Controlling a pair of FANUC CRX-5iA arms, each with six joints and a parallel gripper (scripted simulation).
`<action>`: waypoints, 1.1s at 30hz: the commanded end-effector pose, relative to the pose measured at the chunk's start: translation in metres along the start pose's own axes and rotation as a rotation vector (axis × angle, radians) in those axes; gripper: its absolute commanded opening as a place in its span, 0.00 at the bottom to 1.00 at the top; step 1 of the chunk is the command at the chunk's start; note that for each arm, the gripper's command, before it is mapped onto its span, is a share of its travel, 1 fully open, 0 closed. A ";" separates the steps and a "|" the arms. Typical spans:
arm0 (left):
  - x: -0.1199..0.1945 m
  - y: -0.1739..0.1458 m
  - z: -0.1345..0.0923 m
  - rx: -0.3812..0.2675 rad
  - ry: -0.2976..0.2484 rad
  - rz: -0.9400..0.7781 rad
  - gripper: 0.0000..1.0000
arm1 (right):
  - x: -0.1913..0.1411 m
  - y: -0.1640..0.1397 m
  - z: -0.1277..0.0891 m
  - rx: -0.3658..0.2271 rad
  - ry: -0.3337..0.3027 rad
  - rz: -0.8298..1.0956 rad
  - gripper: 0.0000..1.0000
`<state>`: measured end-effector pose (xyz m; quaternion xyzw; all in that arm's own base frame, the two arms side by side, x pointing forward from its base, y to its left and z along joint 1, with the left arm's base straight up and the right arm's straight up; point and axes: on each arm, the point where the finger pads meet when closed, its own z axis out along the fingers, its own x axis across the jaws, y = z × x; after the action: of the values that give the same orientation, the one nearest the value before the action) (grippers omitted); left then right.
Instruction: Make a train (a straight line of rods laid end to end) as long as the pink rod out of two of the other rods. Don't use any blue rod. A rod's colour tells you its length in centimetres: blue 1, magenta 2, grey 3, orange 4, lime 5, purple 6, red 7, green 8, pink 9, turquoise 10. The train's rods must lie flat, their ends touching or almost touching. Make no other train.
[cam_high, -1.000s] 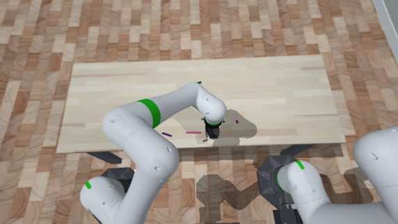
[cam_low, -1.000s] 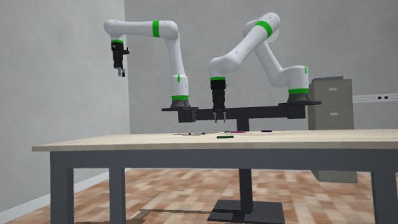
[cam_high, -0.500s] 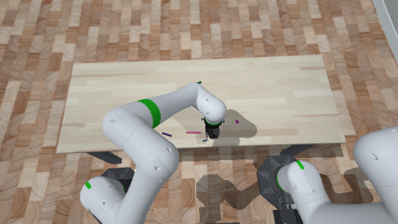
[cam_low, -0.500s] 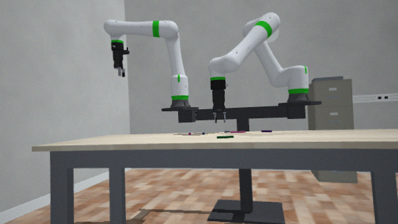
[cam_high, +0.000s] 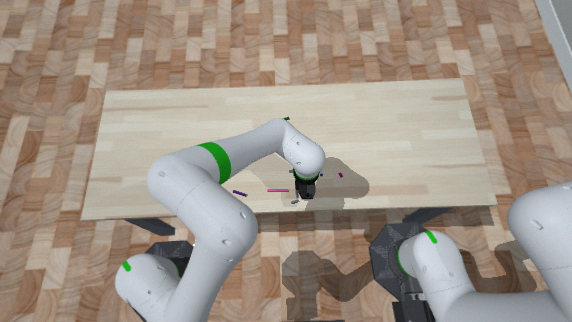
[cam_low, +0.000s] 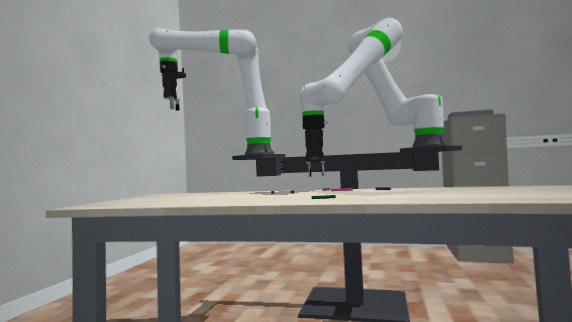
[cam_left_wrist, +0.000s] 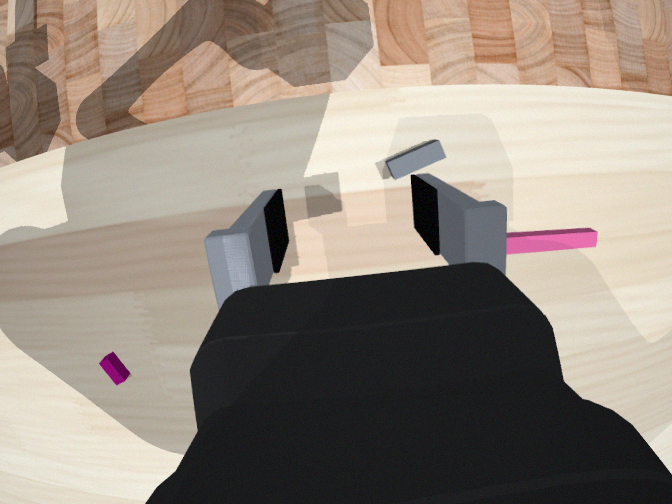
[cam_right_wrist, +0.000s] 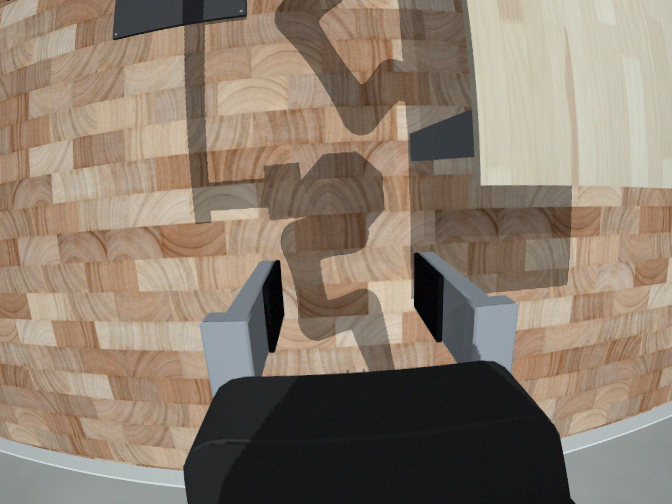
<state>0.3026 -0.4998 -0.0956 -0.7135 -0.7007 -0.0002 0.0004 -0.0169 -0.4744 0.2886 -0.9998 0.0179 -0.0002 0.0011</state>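
Taking the table (cam_high: 400, 115) (cam_low: 310, 227) (cam_right_wrist: 597, 97) as landmark, its pale wooden tabletop stands on dark grey legs. Beneath and around it runs a floor (cam_high: 45, 45) (cam_low: 250, 265) (cam_left_wrist: 401, 32) (cam_right_wrist: 81, 271) of patchwork wood blocks, crossed by shadows. Behind it in the exterior view are a plain grey wall (cam_low: 300, 75) and a drab filing cabinet (cam_low: 477, 187); white trim edges the floor.
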 end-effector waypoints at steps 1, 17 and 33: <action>-0.001 0.001 -0.001 -0.001 -0.002 0.000 1.00 | 0.000 0.000 -0.001 -0.002 0.000 0.000 1.00; -0.001 0.001 -0.001 -0.001 -0.002 0.000 1.00 | 0.000 0.000 -0.001 -0.002 0.000 0.000 1.00; -0.001 0.001 -0.004 -0.001 -0.002 -0.191 1.00 | 0.000 0.000 -0.001 -0.002 0.000 0.000 1.00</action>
<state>0.3028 -0.4997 -0.0939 -0.6749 -0.7379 0.0015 0.0007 -0.0169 -0.4744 0.2886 -0.9998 0.0179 -0.0002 0.0011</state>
